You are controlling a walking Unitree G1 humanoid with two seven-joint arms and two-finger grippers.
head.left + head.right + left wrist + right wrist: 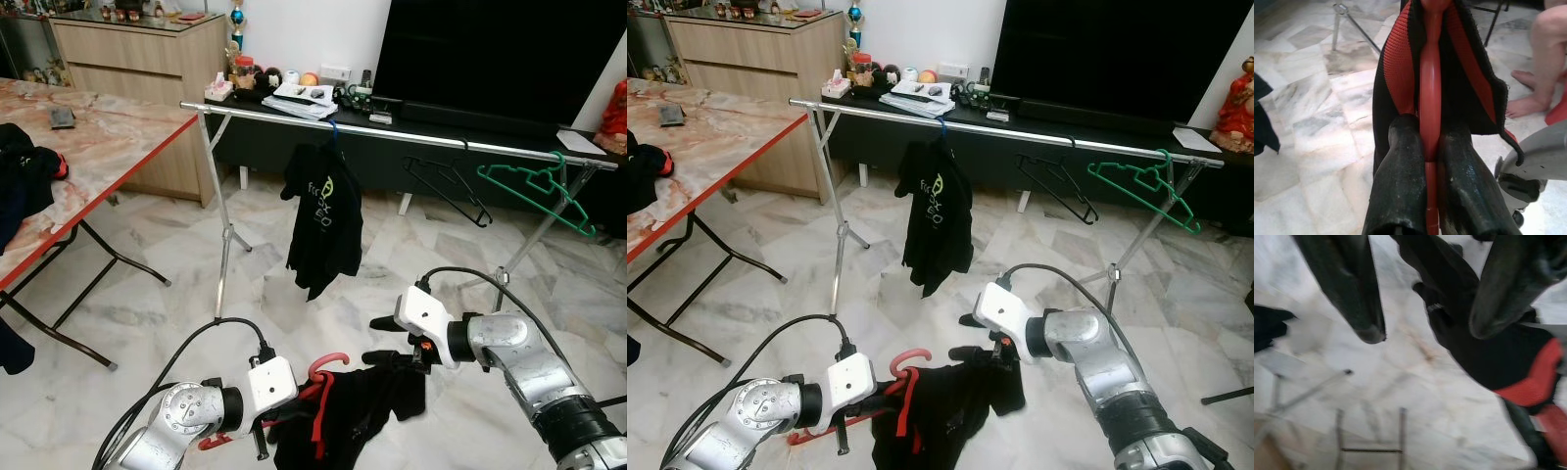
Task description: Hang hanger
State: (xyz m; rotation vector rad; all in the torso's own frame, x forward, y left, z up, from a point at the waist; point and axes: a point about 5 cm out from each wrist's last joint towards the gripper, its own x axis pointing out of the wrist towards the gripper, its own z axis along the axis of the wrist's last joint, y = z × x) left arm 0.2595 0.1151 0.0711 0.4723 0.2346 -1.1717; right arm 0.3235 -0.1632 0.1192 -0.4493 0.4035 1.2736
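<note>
The red hanger (328, 377), with a black garment (358, 411) draped on it, is held low in front of the robot, above the marble floor (147, 333) and well short of the clothes rail (392, 127). The left gripper (1425, 156) is clamped on the hanger's red bar, one black finger on each side of it, as the left wrist view shows; red lining of the garment flares out past the fingers (1398, 191). The right gripper (1425, 328) hovers at the garment's other side with its fingers spread wide; the black cloth hangs between and beside them, and whether either finger touches it cannot be told.

Beyond the grippers the rail runs across the room on folding legs. On it hang a black shirt (323, 220) with a green print near the middle, a bare black hanger (446, 186) further right, and a green hanger (544, 191) near the right end. Behind the rail stands a dark low cabinet (470, 132) with clutter and a large television (500, 59). To the left is a folding table (108, 147) with a red edge, dark clothing (24, 176) lying on it. A person's bare leg and foot (1533, 93) show in the left wrist view.
</note>
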